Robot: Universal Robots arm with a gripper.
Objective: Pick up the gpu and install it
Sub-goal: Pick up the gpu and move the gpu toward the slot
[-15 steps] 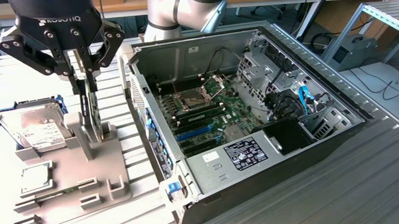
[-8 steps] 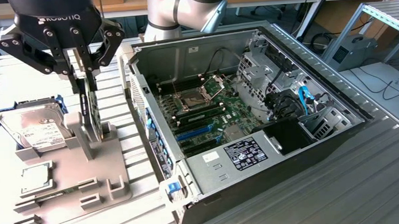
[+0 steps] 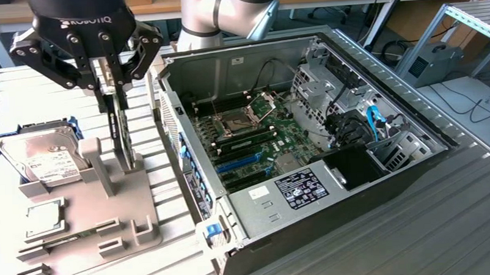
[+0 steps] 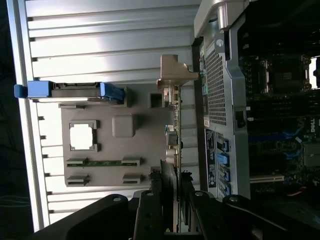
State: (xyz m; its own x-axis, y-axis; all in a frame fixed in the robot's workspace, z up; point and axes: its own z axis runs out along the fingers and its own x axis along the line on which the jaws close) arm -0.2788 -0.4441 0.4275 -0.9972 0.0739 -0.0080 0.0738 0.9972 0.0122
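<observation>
- Exterior view: black pincer closed partway onto the thin, flat, black-faced gpu, which is held on edge above the grey plastic fixture (to the exterior view's left of the open computer case).
- Wrist view: pincer fingers press both faces of the gpu, with its silver metal bracket at the end away from them.

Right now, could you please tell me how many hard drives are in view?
1: the silver hard drive with a white label sits in a blue carrier on the grey holder, at the exterior view's left. Others may hide inside the open computer case.
</observation>
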